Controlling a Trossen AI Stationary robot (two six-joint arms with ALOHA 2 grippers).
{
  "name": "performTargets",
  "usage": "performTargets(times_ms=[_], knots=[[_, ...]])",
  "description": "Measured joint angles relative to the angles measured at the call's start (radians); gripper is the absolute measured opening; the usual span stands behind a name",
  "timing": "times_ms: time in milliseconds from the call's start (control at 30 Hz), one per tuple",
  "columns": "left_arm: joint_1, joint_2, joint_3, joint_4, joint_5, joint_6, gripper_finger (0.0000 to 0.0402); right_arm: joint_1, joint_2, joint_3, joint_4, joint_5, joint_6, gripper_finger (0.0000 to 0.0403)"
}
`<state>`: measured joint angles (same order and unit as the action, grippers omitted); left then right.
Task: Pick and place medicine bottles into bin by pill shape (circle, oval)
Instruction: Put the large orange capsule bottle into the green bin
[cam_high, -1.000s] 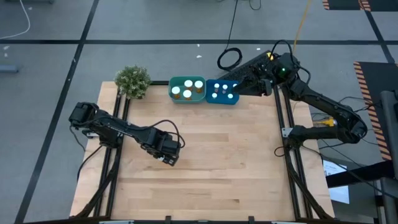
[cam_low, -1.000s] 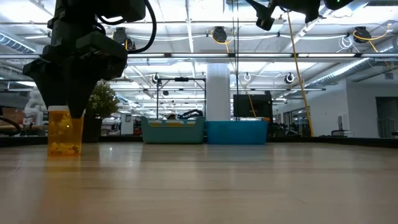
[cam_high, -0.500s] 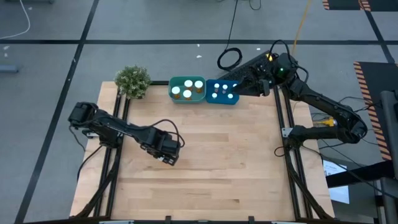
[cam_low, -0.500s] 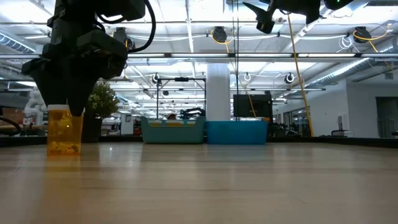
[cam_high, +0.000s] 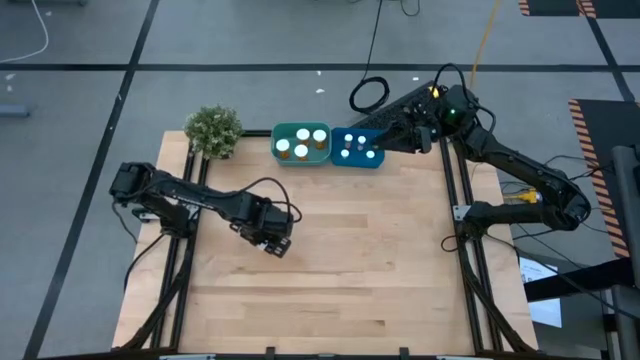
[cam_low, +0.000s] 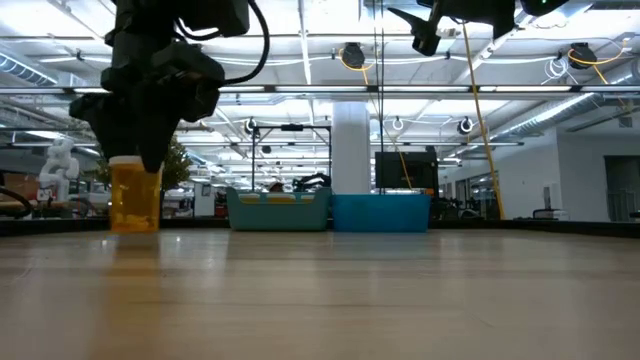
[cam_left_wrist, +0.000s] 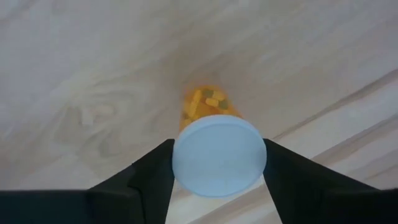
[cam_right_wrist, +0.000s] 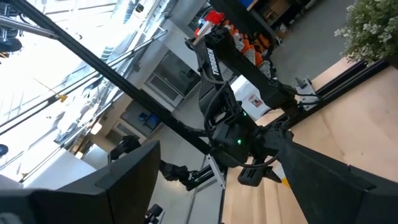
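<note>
Left gripper clamps 1 medicine bottle by its white cap, orange body hanging below the jaws, over the wooden table; whether its base clears the boards cannot be told. Right gripper hangs above the blue bin, beside the green bin; jaws spread apart, nothing between them.

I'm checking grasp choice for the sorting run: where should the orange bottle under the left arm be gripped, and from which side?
By the white cap, from straight above. The medicine bottle is upright, and the left gripper already has one finger on each side of the round cap.
</note>
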<state>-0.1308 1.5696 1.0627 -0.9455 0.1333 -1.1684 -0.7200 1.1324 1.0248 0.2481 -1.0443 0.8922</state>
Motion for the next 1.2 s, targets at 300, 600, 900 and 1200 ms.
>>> performTargets(times_ms=[300, 600, 900, 1200], knots=[[0.057, 0.000, 0.008, 0.003, 0.000, 0.063, 0.0218, 0.000, 0.000, 0.000, -0.021, 0.004, -0.019, 0.0320], [0.108, 0.000, 0.008, 0.003, 0.010, 0.115, 0.0209, 0.000, 0.000, 0.000, -0.022, 0.004, -0.023, 0.0320], [0.164, 0.000, 0.008, 0.006, 0.019, 0.189, 0.0231, 0.000, 0.000, 0.000, -0.022, 0.002, -0.023, 0.0320], [0.243, 0.000, 0.008, 0.009, 0.026, 0.299, 0.0208, 0.000, 0.000, 0.000, -0.022, 0.001, -0.023, 0.0320]])
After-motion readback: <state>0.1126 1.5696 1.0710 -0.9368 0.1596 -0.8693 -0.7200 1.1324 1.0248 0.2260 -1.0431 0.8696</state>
